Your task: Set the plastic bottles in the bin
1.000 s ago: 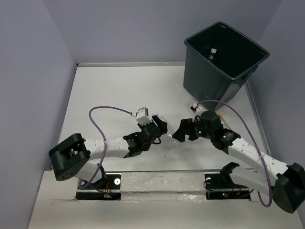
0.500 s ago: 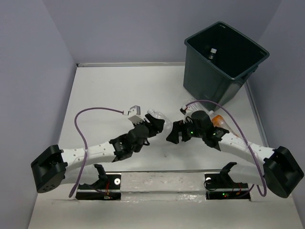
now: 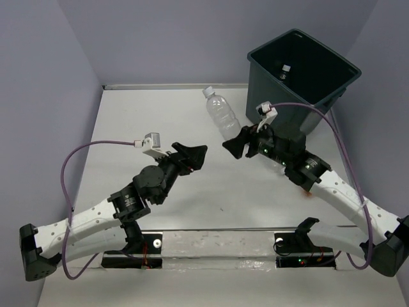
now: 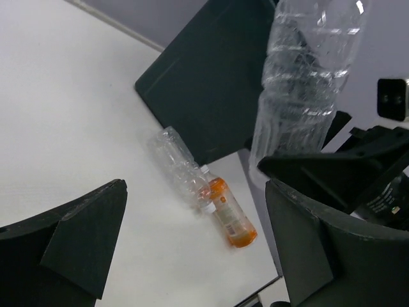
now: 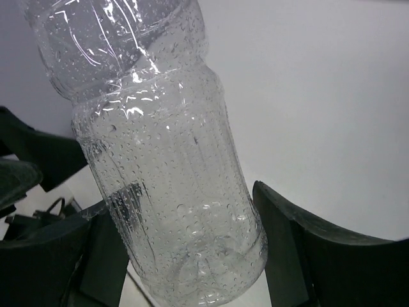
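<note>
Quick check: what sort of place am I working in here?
Probably a lab test booth: plain purple walls box in a white table, with a bin and bottles as props.

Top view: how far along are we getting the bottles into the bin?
Done: something small with a white cap lies in the bin, possibly one bottle. In hand: the right gripper holds a clear bottle, not yet over the bin; the left gripper is open. Left: a crushed bottle and an orange bottle lie on the table by the bin.

Bin (image 3: 284,96) mouth open; orange bottle (image 4: 227,214) lies beside its wall.
</note>
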You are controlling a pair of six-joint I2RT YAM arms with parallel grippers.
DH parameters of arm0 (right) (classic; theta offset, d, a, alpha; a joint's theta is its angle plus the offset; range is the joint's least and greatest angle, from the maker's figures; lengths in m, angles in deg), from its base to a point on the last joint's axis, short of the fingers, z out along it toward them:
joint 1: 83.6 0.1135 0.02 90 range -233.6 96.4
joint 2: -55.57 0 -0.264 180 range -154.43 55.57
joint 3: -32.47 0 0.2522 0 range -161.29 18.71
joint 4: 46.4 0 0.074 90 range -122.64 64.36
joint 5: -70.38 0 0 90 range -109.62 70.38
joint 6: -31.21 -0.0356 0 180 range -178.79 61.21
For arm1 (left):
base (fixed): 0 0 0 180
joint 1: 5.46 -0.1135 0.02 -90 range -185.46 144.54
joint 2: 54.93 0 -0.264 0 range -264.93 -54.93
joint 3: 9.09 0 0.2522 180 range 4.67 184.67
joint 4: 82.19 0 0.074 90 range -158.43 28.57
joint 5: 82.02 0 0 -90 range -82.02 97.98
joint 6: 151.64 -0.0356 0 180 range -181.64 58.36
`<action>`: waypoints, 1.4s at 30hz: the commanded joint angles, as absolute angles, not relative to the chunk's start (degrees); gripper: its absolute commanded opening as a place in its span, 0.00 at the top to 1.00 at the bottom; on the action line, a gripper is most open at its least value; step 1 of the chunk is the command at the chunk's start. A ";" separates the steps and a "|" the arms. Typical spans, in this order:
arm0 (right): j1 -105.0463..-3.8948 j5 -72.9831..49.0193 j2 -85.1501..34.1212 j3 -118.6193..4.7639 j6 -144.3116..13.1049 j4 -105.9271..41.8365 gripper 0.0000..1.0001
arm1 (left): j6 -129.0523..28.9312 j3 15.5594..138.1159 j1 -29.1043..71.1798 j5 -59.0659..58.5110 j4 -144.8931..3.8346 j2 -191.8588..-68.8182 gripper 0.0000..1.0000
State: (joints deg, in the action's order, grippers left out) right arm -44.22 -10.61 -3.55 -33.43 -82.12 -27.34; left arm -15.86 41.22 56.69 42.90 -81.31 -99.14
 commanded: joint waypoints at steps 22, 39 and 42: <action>-72.17 -47.49 -25.55 -83.68 -57.46 -6.02 0.11 | -32.10 50.63 56.76 33.83 -59.90 -84.20 0.01; -53.48 -30.08 -14.32 -64.38 -61.25 1.90 0.23 | -41.16 53.89 56.76 43.31 -54.28 -79.63 0.01; -52.75 -29.91 -11.58 -52.34 -63.27 -1.78 0.24 | -42.04 52.84 56.85 45.95 -54.80 -78.49 0.01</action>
